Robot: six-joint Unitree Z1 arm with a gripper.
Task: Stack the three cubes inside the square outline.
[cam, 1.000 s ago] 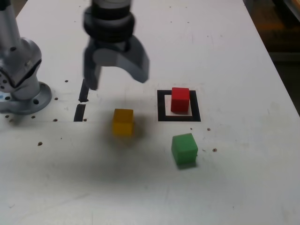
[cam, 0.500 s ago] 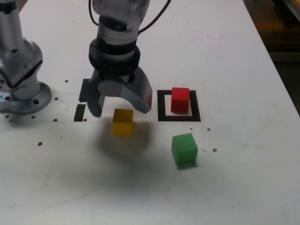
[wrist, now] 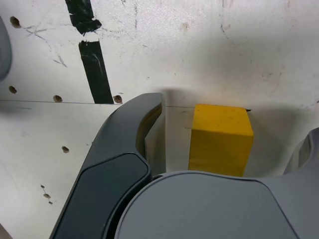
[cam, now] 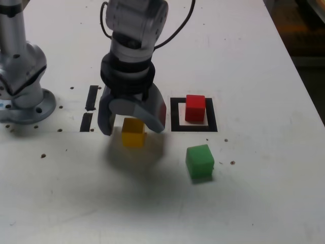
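Yellow cube [cam: 133, 132], exterior view: it is being straddled by the gripper [cam: 131, 124], which has been lowered from well above the table [cam: 254, 203] until its two fingers are hanging either side of the cube. The jaws are being held wide, released, with nothing grasped; no contact with the cube is seen. The yellow cube is lying on the exterior view's left of the square outline [cam: 175, 114], near it but apart. The red cube [cam: 195, 108] is already sitting inside the square outline, on its pale centre. The green cube [cam: 199, 161] is resting in front of the square outline, apart from it. Two short black strips [cam: 91, 97] are lying beyond the yellow cube, farther from the square outline. Judged from this, the first layer is being counted as placed, and the descent is being read as the approach for picking the second cube; closing and lifting are not yet done.

Yellow cube [wrist: 221, 139], wrist view: it is being framed between the dark finger [wrist: 130, 149] and the opposite finger at the frame's edge, with a clear gap on the dark finger's side. No long axis is being recorded, the cube being equal-sided; its faces are lying roughly square to the finger's inner face, flat on the table, so little turning is being judged necessary before the grasp.
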